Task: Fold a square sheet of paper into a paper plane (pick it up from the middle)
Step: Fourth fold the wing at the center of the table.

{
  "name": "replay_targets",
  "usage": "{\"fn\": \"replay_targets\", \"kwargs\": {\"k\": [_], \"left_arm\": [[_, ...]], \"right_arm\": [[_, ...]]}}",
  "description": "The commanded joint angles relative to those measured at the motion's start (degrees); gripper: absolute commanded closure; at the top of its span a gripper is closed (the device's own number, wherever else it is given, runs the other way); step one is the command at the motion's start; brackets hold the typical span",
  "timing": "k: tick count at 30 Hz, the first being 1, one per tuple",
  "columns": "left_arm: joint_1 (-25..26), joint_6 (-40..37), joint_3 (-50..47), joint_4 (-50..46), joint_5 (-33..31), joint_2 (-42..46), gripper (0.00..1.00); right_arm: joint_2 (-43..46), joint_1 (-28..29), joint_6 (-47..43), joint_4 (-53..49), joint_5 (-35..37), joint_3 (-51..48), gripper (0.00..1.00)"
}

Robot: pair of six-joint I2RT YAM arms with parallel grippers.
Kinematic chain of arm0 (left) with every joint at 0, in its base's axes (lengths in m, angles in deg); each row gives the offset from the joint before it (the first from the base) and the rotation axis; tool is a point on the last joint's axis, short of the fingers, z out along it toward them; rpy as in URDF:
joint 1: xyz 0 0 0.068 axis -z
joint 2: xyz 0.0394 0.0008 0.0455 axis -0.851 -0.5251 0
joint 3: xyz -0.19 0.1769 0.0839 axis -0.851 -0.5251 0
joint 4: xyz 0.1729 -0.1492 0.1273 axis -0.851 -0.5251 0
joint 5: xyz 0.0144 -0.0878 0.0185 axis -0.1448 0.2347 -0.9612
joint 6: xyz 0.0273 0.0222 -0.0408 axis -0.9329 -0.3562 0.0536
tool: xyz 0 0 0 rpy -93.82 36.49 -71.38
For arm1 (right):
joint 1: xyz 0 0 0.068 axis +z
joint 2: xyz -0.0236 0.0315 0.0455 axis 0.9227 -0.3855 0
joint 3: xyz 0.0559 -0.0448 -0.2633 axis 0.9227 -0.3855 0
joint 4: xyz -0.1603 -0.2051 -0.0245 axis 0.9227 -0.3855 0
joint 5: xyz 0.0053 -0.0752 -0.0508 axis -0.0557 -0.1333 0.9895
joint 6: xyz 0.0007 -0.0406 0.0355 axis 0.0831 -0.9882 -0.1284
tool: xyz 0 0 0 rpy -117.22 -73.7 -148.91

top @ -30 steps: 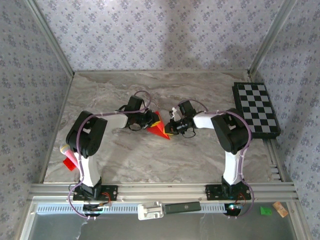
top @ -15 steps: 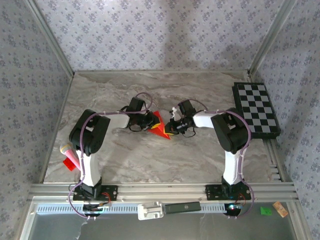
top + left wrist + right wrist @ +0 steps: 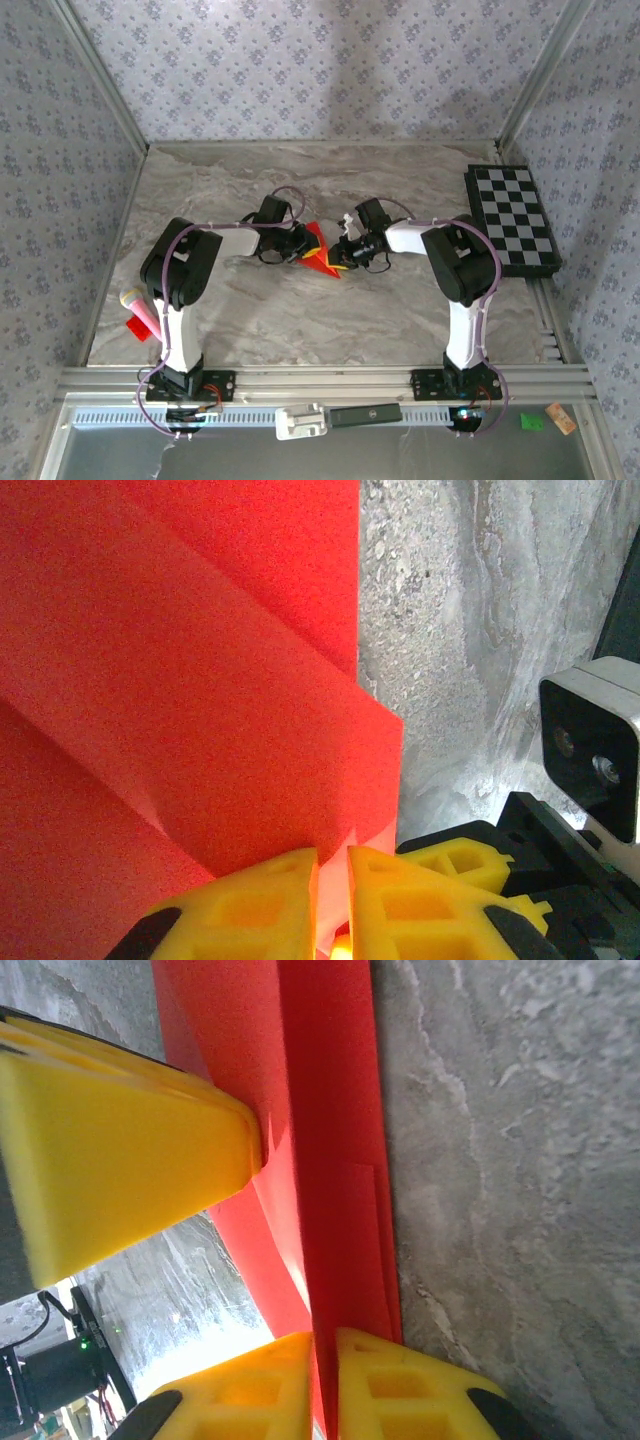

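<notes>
The square sheet of paper (image 3: 318, 250) is bright red and folded into a creased, pointed, plane-like shape at the middle of the table. My left gripper (image 3: 303, 248) meets it from the left and my right gripper (image 3: 343, 258) from the right. In the left wrist view the layered red folds (image 3: 180, 680) run down between the yellow fingers, and the left gripper (image 3: 332, 855) is slightly open at an edge. In the right wrist view a standing red fold (image 3: 330, 1110) passes between the fingers, with the right gripper (image 3: 325, 1338) slightly open around it. The left gripper's yellow finger (image 3: 120, 1150) presses the paper's other side.
A black-and-white chequered board (image 3: 512, 220) lies at the right edge of the table. A pink and yellow object (image 3: 135, 305) and a small red scrap (image 3: 138, 327) lie by the left arm's base. Patterned walls close in the left, back and right sides.
The left arm's elbow has shifted slightly to the right. The folded paper and both grippers stay almost where they were.
</notes>
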Motion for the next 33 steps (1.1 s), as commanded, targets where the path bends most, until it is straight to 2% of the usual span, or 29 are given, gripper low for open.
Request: {"fn": "replay_targets", "kwargs": {"k": [1, 33], "left_arm": [[0.2, -0.4, 1.5, -0.6, -0.3, -1.5, 0.85], [0.2, 0.0, 2.2, -1.5, -0.5, -2.7, 0.85]], "right_arm": [[-0.9, -0.4, -1.0, -3.7, 1.0, 0.6, 0.85], [2.9, -0.6, -4.7, -9.0, 0.4, -1.9, 0.84]]}}
